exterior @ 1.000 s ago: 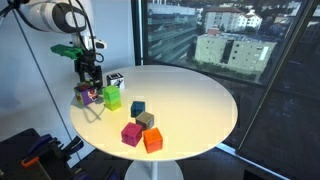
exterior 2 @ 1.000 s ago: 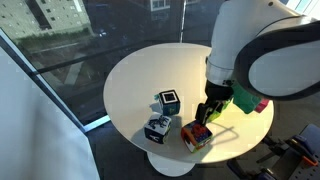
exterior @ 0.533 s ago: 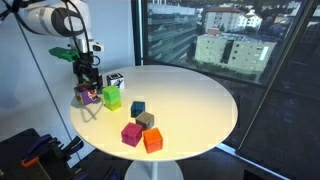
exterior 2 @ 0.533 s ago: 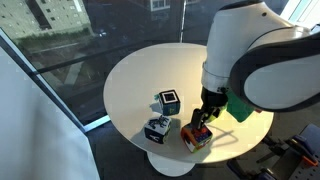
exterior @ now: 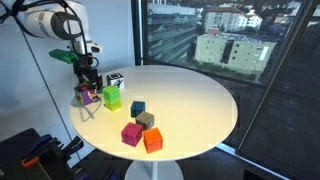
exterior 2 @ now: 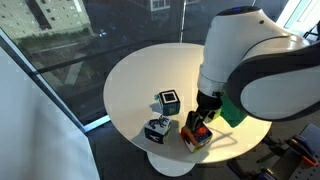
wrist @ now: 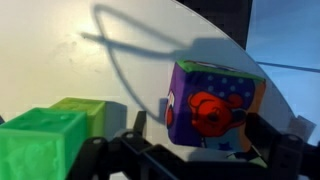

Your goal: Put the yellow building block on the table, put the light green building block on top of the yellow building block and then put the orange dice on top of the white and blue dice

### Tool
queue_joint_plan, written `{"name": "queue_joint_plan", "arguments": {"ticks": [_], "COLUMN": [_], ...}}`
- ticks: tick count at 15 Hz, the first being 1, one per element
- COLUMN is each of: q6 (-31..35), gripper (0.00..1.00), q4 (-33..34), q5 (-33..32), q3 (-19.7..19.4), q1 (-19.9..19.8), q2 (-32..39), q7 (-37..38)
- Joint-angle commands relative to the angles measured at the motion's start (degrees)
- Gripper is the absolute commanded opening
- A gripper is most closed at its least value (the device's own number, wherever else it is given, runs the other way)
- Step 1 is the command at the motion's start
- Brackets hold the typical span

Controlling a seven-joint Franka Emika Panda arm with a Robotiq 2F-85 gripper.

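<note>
The gripper (exterior 2: 201,122) stood wide open, jaws above the orange dice on the counter (exterior: 190,100), gripping nothing.

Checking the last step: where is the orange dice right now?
In the wrist view the orange dice sits below the gripper's open fingers; in an exterior view it is near the table edge, beside the light green building block.
</note>
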Motion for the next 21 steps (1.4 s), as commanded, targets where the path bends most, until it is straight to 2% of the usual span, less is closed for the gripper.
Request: {"name": "queue_joint_plan", "arguments": {"ticks": [1, 12, 21], "q6": [1.0, 1.6, 1.2], "gripper": [1.0, 1.0, 1.0], "q4": [0.9, 0.8, 0.7], "q5": [-1.5, -2.6, -8.6], "q3": [0.3, 0.3, -0.4], "q1": [0.6, 2.4, 2.8], "q2": [1.1, 2.1, 3.9], "q7": [3.1, 4.8, 9.0]}}
